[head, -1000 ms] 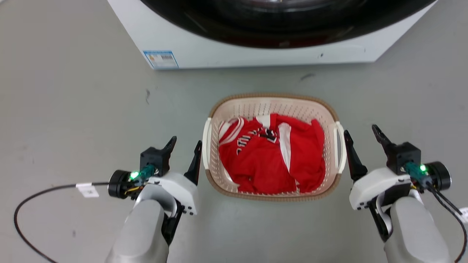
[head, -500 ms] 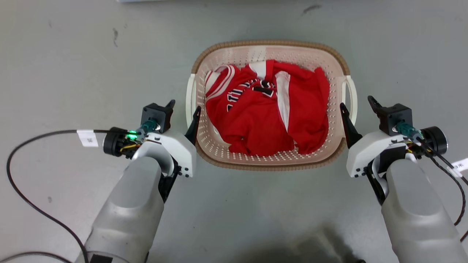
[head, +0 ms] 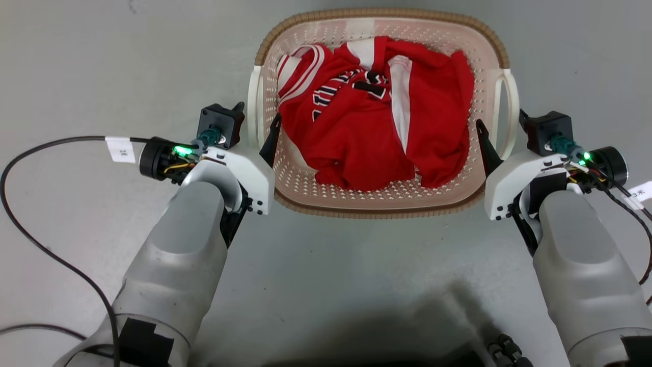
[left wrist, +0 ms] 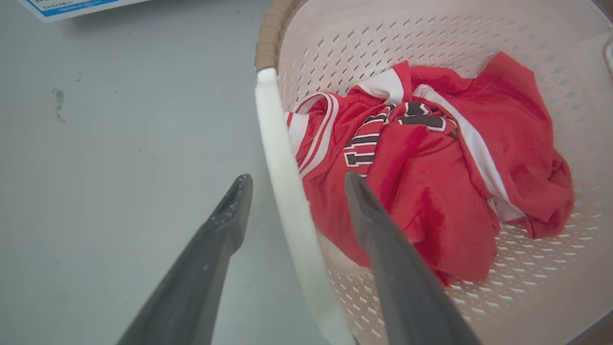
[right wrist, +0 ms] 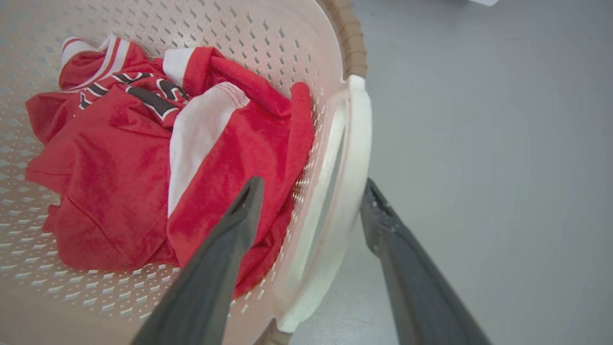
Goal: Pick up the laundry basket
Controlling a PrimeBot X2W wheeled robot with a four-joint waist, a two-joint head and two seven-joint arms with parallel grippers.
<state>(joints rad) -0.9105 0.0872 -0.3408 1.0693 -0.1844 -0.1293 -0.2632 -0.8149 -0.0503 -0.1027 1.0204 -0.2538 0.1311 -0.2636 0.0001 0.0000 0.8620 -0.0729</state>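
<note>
Handles (left wrist: 280,158) now sit between spread fingers (left wrist: 206,254) (before, the fingers waited beside the basket (head: 382,214)). Left gripper (head: 257,127) and right gripper (head: 501,127) are both wide apart, squeezing nothing. The basket rests on the floor (head: 76,61) between them, with a red shirt (head: 367,127) inside.

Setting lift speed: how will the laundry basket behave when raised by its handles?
Probably light: the laundry basket holds just a red jersey. Perforated plastic walls may flex slightly. Lifted at left handle and right handle together, likely stays level.
</note>
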